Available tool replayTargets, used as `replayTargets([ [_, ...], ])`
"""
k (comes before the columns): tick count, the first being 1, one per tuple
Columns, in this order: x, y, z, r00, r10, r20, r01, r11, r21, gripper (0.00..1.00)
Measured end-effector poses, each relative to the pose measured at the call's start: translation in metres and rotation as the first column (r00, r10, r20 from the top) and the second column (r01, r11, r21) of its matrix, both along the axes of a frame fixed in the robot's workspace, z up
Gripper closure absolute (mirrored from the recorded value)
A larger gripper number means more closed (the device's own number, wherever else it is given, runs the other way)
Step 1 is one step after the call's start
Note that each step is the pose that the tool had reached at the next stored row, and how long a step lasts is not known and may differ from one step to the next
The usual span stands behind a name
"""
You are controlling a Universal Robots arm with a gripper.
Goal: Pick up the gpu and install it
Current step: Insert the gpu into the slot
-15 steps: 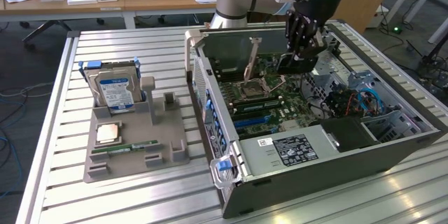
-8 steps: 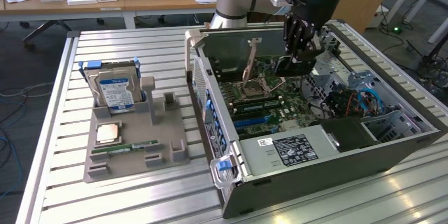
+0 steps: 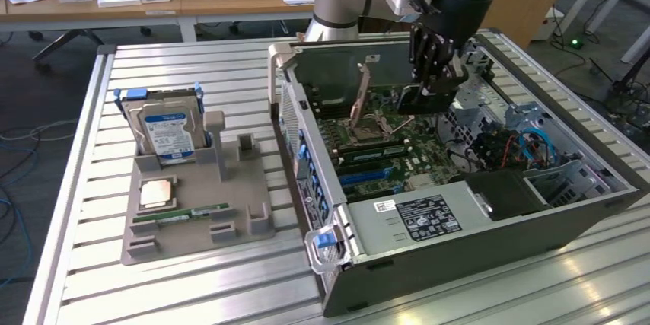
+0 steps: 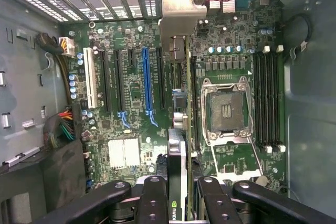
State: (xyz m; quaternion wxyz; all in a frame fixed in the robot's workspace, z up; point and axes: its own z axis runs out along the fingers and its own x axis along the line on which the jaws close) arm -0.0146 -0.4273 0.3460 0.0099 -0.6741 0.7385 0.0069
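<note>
Pincer (image 3: 431, 81) clamped on gpu (image 4: 177, 156), edge-down over mobo (image 4: 231, 40) so contacts face slots (image 4: 146, 82); case (image 3: 457, 249) at 3 o'clock of tray (image 3: 193, 188), ext view.

I see a shiny bare-metal bracket on the gpu (image 4: 181, 24), matt black finish on the gripper (image 4: 181, 195), a matt green motherboard (image 4: 131, 98), and a ribbed, dull-silver metal table (image 3: 183, 279).

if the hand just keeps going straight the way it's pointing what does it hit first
The hand, shut on the gpu, points down into the case. The card's edge would likely meet the motherboard first, between the blue slot and the cpu socket; exact depth is unclear.
</note>
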Motion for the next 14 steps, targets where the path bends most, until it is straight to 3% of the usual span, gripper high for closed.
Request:
replayTargets([
  [3,0.0,-0.0014,-0.0002,1.0,0.0,0.0001,0.0,1.0,0.0003,0.73],
  [10,0.0,-0.0096,-0.0002,1.0,0.0,0.0001,0.0,1.0,0.0002,0.73],
  [14,0.0,-0.0101,-0.0002,1.0,0.0,0.0001,0.0,1.0,0.0001,0.73],
])
